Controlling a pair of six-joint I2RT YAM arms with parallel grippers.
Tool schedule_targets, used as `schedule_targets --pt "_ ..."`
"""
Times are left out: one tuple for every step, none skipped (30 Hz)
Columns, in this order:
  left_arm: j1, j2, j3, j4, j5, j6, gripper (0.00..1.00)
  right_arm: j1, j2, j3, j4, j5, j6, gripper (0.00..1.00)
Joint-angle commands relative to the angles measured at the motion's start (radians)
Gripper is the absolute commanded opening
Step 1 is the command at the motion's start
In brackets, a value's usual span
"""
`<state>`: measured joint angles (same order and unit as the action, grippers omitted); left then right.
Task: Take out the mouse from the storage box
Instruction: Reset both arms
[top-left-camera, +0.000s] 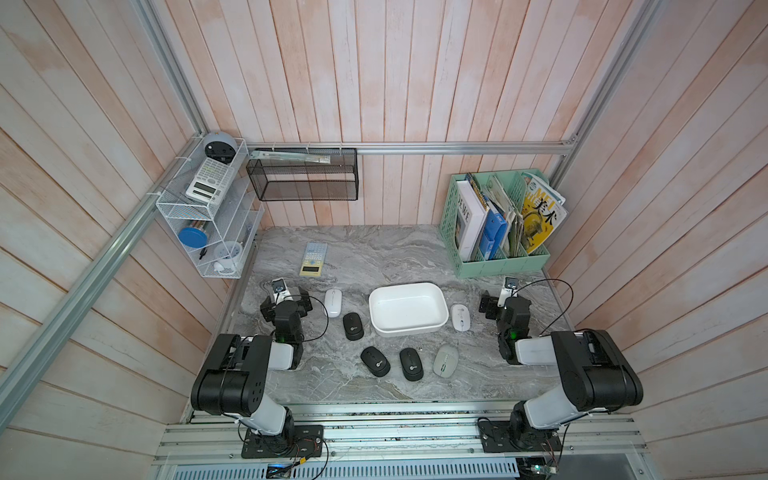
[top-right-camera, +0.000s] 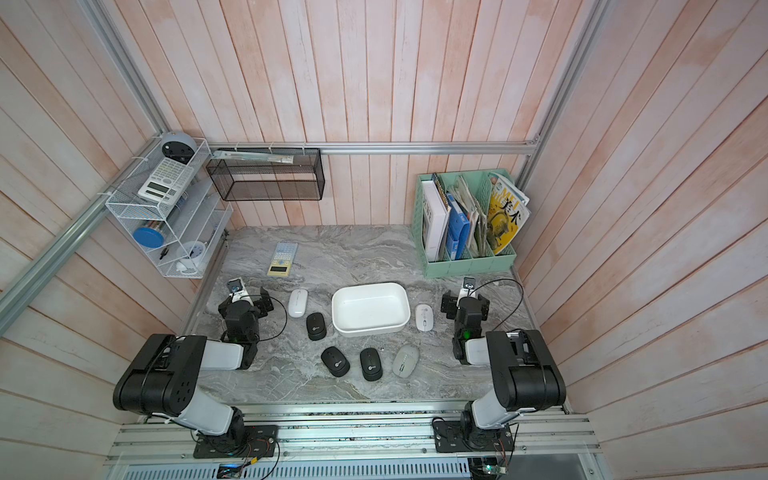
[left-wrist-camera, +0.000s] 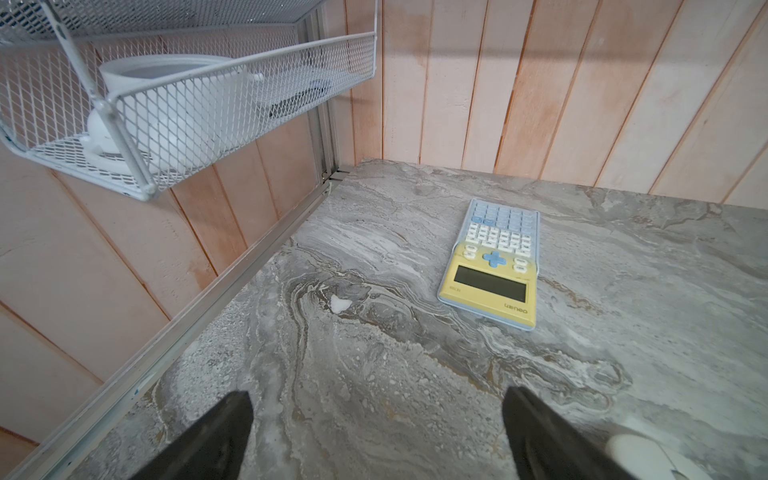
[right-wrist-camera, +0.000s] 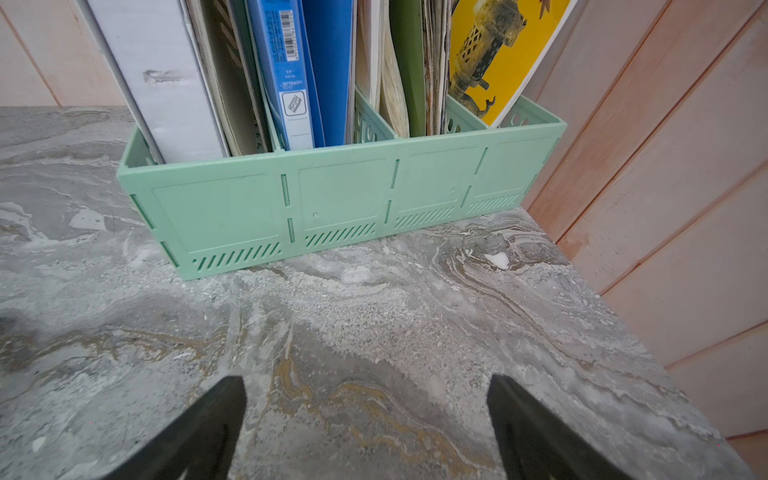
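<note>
The white storage box (top-left-camera: 409, 329) (top-right-camera: 370, 331) stands mid-table in both top views, and its inside shows only bare white. Several mice lie on the marble around it: a white mouse (top-left-camera: 333, 302) and a black mouse (top-left-camera: 353, 326) on its left, a white one (top-left-camera: 460, 317) on its right, and two black ones (top-left-camera: 375, 361) (top-left-camera: 411, 364) and a grey-green one (top-left-camera: 446, 360) in front. My left gripper (left-wrist-camera: 376, 401) hovers open over bare marble left of the mice. My right gripper (right-wrist-camera: 365, 384) is open near the right edge, holding nothing.
A yellow-and-blue calculator (left-wrist-camera: 492, 266) lies beyond the left gripper. A mint-green file holder (right-wrist-camera: 332, 199) with books stands at the back right. A white wire rack (top-left-camera: 208, 216) and a black mesh basket (top-left-camera: 303, 174) hang on the walls.
</note>
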<state>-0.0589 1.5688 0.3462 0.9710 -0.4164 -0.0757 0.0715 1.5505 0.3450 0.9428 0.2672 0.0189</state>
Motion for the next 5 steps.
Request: schedule_targets --pt "0.006 -0.002 0.018 -0.014 0.001 -0.012 1.0 0.002 0.012 0.015 0.018 -0.004 0.008 0.98" --pt "0.007 -0.002 0.017 -0.013 0.002 -0.012 1.0 0.003 0.012 0.014 0.017 -0.004 0.007 0.97" --pt "0.007 -0.003 0.016 -0.012 0.002 -0.012 1.0 0.002 0.012 0.015 0.018 -0.005 0.007 0.98" --pt "0.007 -0.004 0.014 -0.006 0.002 -0.011 1.0 0.003 0.012 0.015 0.017 -0.004 0.007 0.97" --pt "0.007 -0.004 0.011 0.0 -0.001 -0.009 1.0 0.002 0.013 0.015 0.018 -0.003 0.007 0.98"
